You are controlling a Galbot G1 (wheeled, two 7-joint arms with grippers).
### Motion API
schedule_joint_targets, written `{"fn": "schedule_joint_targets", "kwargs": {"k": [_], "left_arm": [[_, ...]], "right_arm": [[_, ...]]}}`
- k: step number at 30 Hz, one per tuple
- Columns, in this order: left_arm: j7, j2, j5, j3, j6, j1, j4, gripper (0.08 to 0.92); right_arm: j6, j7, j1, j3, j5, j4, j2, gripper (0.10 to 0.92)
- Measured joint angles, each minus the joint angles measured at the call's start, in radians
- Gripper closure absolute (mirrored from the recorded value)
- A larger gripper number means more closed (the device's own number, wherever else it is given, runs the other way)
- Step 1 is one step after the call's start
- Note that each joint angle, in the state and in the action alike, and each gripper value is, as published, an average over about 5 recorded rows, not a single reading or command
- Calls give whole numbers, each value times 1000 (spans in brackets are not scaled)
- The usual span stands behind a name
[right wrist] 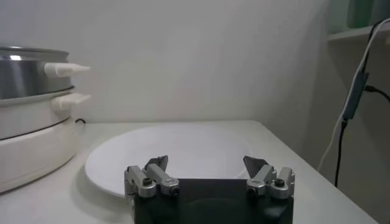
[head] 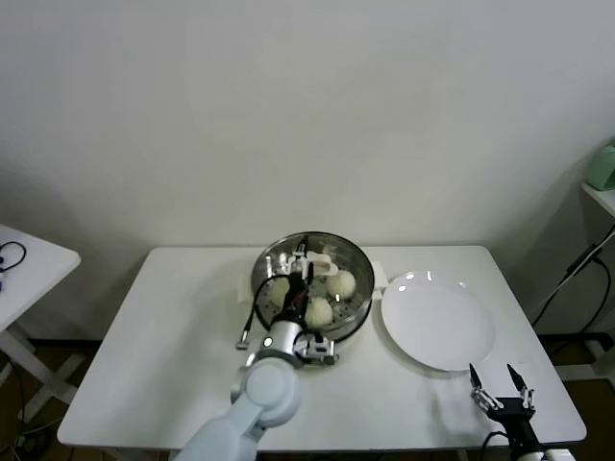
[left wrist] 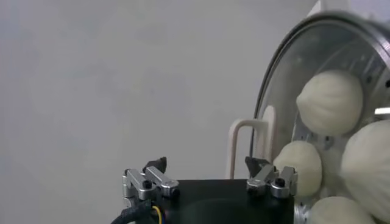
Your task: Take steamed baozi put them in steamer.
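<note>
The steamer [head: 359, 261] stands at the middle back of the table. Cream-white baozi lie on its tray: one [head: 341, 283] at the right, one [head: 319, 311] at the front, one [head: 278, 292] partly behind my left arm. My left gripper [head: 302, 259] is over the steamer's far side, open and empty. The left wrist view shows the steamer's rim [left wrist: 272, 82] and several baozi inside, among them one [left wrist: 332, 100] and one [left wrist: 300, 168] close to my open left gripper [left wrist: 207, 164]. My right gripper [head: 502, 382] is open and empty at the table's front right.
A flat white plate [head: 438, 323] lies right of the steamer, bare; the right wrist view shows the plate [right wrist: 183, 152] just ahead of my right gripper [right wrist: 207, 163] and the steamer [right wrist: 30, 122] at the left. A side table [head: 24, 264] stands at left.
</note>
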Motion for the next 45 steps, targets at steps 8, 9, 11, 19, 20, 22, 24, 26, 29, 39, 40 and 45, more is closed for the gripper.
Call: {"fn": "schedule_joint_targets", "kwargs": {"k": [8, 9, 11, 19, 20, 22, 24, 26, 29, 39, 40, 45], "left_arm": [[-26, 27, -60, -25, -29, 63, -104, 177], [-31, 31, -74, -31, -34, 74, -121, 177], [-43, 42, -113, -48, -46, 99, -157, 177], [-132, 75, -407, -164, -150, 220, -271, 177], [-142, 77, -454, -183, -167, 235, -281, 177], [-158, 79, -552, -222, -198, 262, -297, 177], [-168, 80, -653, -263, -225, 285, -311, 177], [-172, 78, -759, -310, -245, 308, -322, 177], [-165, 71, -923, -391, -265, 344, -333, 177], [-78, 52, -1402, -689, -357, 474, -270, 177], [-70, 52, -1434, -710, -368, 486, -254, 177], [-40, 47, -1527, -784, -424, 539, -165, 177]], "right_arm": [[-2, 1, -4, -5, 0, -1, 3, 203], [-1, 2, -4, -5, 0, 0, 4, 203], [0, 3, -5, -5, 1, 1, 5, 203], [5, 2, -7, -7, 4, 5, 6, 203], [5, 1, -8, -7, 5, 7, 6, 203], [8, -1, -10, -6, 4, 8, 7, 203], [13, -3, -11, -5, 3, 9, 7, 203], [18, -6, -13, -6, 1, 9, 7, 203], [28, -11, -15, -9, -2, 9, 6, 203], [59, -29, -8, -21, -9, 8, 10, 203], [61, -30, -9, -21, -9, 8, 10, 203], [68, -34, -13, -21, -9, 11, 6, 203]]}}
